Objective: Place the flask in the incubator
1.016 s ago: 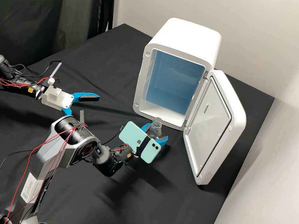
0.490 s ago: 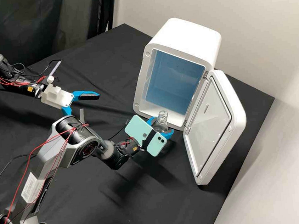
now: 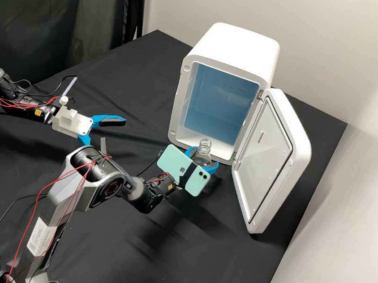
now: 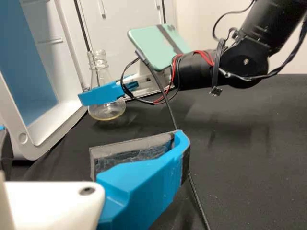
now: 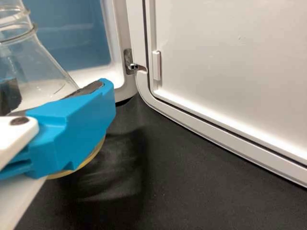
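1. Right hand (image 3: 203,161): closed around the clear glass conical flask (image 3: 205,150), just outside the open white blue-lined incubator (image 3: 233,47), at its lower sill.
2. Left hand (image 3: 99,129): spread wide, empty, well apart.
3. Risk, we judge: the flask base sits low enough to catch the sill and tip.

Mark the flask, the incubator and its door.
flask (image 4: 101,76): left wrist view, glass shoulder below the neck.
incubator (image 3: 233,47): high view, white top shell.
door (image 3: 267,160): high view, inner panel.

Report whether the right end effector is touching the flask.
Touching: in the right wrist view a finger of the right end effector presses against the flask.
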### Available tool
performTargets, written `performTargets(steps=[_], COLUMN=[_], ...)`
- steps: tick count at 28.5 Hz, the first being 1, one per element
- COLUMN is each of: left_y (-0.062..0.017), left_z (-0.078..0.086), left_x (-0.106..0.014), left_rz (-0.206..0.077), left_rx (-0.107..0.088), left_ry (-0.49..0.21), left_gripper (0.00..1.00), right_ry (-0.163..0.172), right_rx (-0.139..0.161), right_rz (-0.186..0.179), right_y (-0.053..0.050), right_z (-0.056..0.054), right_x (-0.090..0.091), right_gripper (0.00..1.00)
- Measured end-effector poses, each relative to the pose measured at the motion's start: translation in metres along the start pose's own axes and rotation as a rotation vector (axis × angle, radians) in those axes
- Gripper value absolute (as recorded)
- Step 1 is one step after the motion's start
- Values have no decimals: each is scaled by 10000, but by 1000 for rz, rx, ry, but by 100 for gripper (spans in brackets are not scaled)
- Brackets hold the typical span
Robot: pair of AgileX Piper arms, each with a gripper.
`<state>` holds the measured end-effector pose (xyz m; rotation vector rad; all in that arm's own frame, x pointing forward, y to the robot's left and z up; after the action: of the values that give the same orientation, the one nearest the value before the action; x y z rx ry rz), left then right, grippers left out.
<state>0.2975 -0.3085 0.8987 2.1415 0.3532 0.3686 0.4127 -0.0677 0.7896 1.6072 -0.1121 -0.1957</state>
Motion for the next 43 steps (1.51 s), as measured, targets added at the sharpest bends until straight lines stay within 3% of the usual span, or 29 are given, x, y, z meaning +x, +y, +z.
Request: performTargets(steps=[6,30,34,38,43], left_y=[0,13,27,27,27], left_z=[0,6,12,12,12], left_x=[0,-4,-8,-8,-8], left_rz=[0,4,8,8,8], left_rx=[0,1,2,2,2], left_ry=[0,-2,-3,-3,-3], left_gripper=[100,100,100,100,100], right_ry=[-37,-42,-36,-31,-19], right_rx=[0,3,1,-5,15], right_rz=[-34,-40,-51,-51,-26], right_y=[-63,-95,-136,-86,-30], right_z=[72,67,38,-38,-166], right_x=[95,117,113,198,479], right_gripper=[0,0,0,0,0])
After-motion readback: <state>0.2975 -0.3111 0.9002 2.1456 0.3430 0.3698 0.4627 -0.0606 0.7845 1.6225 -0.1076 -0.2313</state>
